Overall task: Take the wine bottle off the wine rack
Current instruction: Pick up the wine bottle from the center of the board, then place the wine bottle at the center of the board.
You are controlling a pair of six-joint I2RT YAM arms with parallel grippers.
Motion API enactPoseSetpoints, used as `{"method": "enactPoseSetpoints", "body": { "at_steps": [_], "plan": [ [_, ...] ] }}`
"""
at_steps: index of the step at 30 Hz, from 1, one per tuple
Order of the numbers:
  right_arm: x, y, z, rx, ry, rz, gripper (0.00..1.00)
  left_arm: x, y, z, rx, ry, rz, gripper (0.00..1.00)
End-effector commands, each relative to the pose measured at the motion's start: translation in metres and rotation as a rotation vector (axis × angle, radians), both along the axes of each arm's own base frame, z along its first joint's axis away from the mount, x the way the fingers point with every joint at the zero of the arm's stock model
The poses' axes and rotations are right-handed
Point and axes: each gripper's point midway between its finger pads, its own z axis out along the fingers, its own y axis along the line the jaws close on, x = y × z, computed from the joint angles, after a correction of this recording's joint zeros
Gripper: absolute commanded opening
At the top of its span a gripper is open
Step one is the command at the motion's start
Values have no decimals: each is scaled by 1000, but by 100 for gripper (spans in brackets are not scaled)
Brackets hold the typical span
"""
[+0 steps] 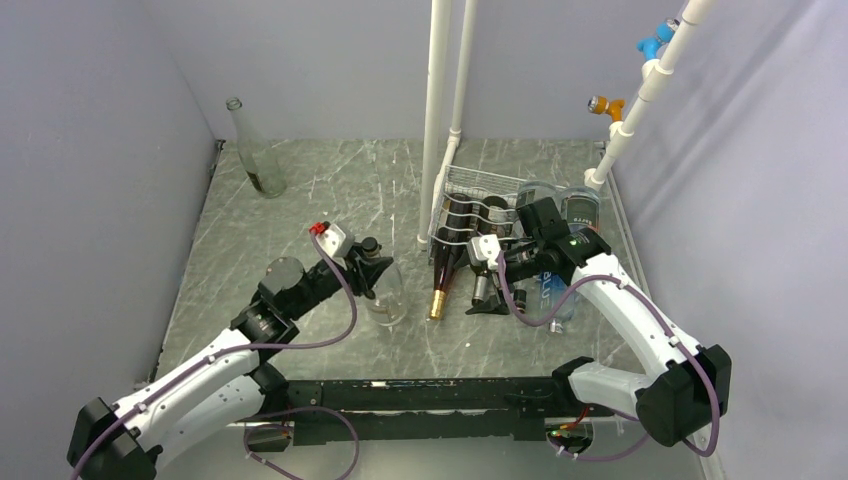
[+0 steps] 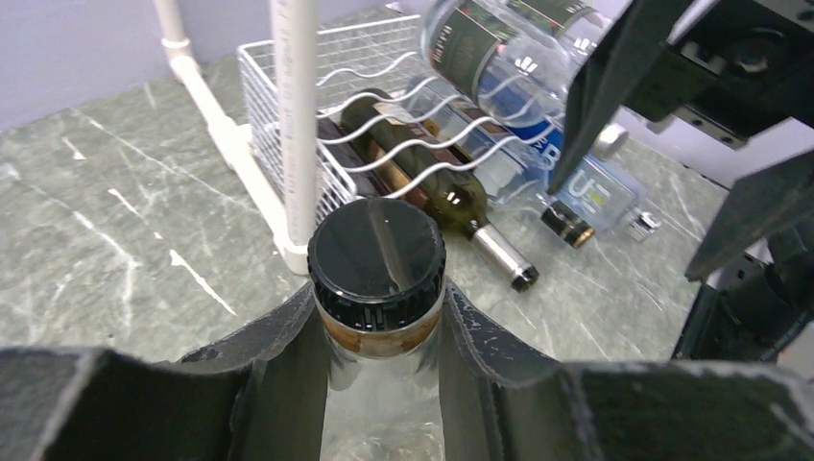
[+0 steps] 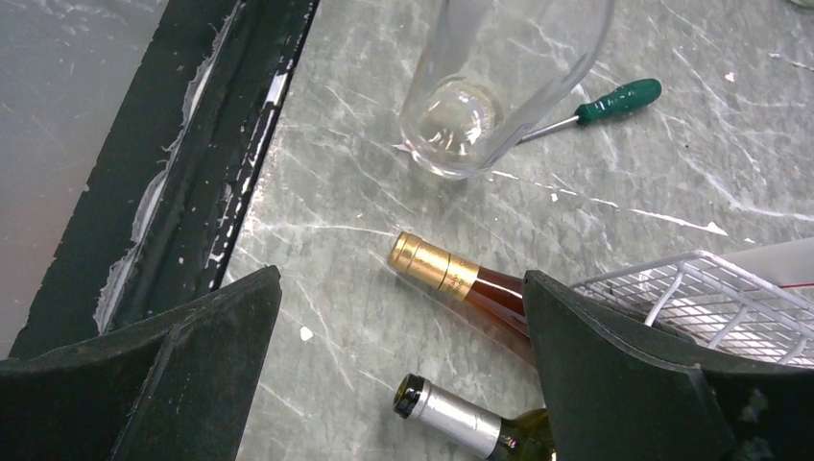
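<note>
L pincer (image 2: 376,327) is clamped on the neck of a clear bottle (image 2: 376,252), just under its black cap. Gripping high on the neck keeps the btl upright & the fingers away from the wire. Btl is off the wine rack (image 1: 470,182), at approx 8 o'clock from it on the table (image 1: 330,190). Can't tell if its base rests on the stone or hangs just above.

Rack sits at 1 o'clock of the table, w/ other btls lying in its scallops. Their necks point to 6 o'clock, so they can slide out toward the arms.

R pincer (image 3: 401,288) is spread wide, holding nothing, hovering over the neck of the gold-capped bottle (image 3: 437,269), w/ a silver-foil bottle (image 3: 446,411) beside it. Prob lined up for a pull, or to steady the rack.

Extraction looks done for the clear one; what's left is setting it down & letting go. Green-handled screwdriver (image 3: 619,96) lies just beyond it.
</note>
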Motion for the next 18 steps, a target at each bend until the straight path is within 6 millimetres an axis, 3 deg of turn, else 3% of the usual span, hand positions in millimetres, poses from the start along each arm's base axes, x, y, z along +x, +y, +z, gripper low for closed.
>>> {"method": "enactPoseSetpoints", "body": {
  "at_steps": [1,18],
  "plan": [
    [-3,4,9,49,-30,41,100,10,18,121,-221,-251,87,0],
    [-7,9,4,55,-7,62,100,74,69,137,-175,-278,323,0]
  ]
}}
